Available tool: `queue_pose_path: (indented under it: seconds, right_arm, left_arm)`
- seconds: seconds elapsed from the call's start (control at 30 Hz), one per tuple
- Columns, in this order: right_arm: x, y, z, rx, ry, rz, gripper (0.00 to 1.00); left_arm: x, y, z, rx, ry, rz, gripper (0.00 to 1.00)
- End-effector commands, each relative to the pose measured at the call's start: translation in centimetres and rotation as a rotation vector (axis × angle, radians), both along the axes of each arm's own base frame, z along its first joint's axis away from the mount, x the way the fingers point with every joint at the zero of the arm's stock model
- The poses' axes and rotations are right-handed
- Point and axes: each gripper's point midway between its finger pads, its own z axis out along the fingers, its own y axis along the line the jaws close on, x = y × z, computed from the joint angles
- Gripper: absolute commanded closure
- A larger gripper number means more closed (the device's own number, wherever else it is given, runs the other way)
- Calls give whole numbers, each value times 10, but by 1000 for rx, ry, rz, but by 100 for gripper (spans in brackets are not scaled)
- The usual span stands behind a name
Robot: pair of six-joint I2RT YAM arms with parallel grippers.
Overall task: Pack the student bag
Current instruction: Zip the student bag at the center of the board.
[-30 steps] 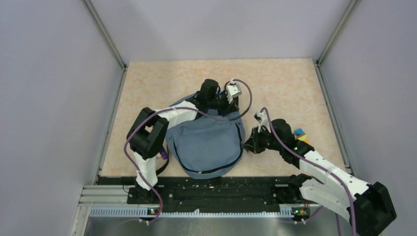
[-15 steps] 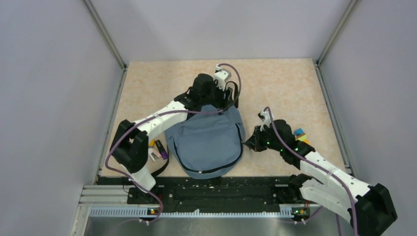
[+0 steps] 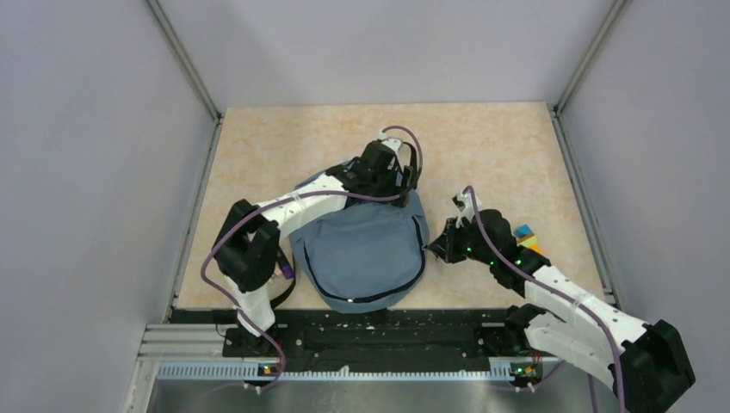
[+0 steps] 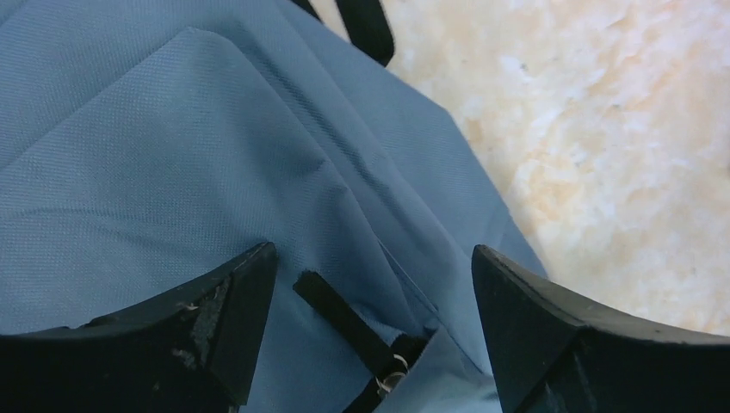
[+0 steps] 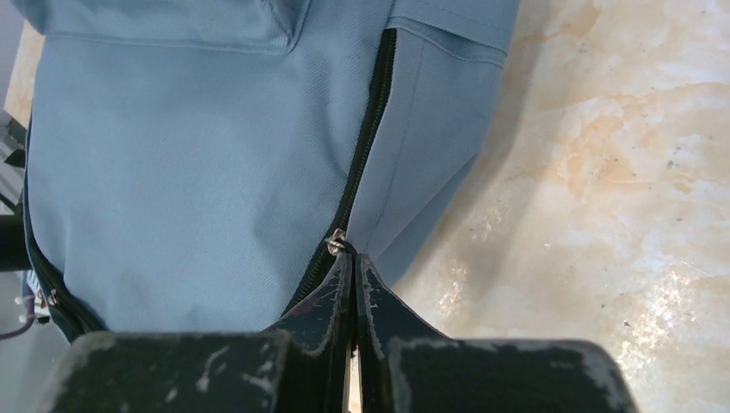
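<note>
The student bag (image 3: 361, 249) lies flat mid-table (image 3: 499, 146), my left gripper (image 4: 370, 258) spread empty over its far end, my right gripper (image 5: 353, 258) pressed together at the zipper pull (image 5: 335, 242); with coloured blocks (image 3: 525, 237) and a purple item (image 3: 285, 268) outside, I judge packing unfinished.

My left gripper (image 4: 370, 254) was clamped shut a second ago at the 12 o'clock edge of the student bag (image 3: 361, 249). Its jaws now stand wide apart, with blue fabric and a black strap bare between them. In between, the wrist swung out toward 11 o'clock and has since come back, ending slightly nearer 9 o'clock than where it began. The left arm's elbow (image 3: 250, 254) stretched out toward 8 o'clock and has folded partway in again. The bag's far edge lies a touch farther toward 12 o'clock.
</note>
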Motion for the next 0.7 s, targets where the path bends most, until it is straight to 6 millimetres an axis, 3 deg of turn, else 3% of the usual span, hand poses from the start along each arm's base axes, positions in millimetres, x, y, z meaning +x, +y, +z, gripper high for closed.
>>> queue_pose_path:
  seconds: [0.0,0.07,0.17,0.23,0.43,0.67]
  right_arm:
    - [-5,14,10,37,-45,91,100]
    - [-10,14,10,26,-43,125,100]
    - [-17,12,4,-6,-33,153,100]
    - [-22,11,0,-19,-20,164,100]
    - [-40,17,-6,2,31,210,100]
    - [-55,28,26,110,38,269,100]
  left_arm:
    - [7,3,-19,86,67,39,20]
    - [10,2,-28,109,79,36,53]
    - [16,1,-37,125,78,44,84]
    - [21,2,-36,132,63,64,97]
    - [38,1,-17,106,-26,93,100]
    - [66,4,12,49,-165,116,100]
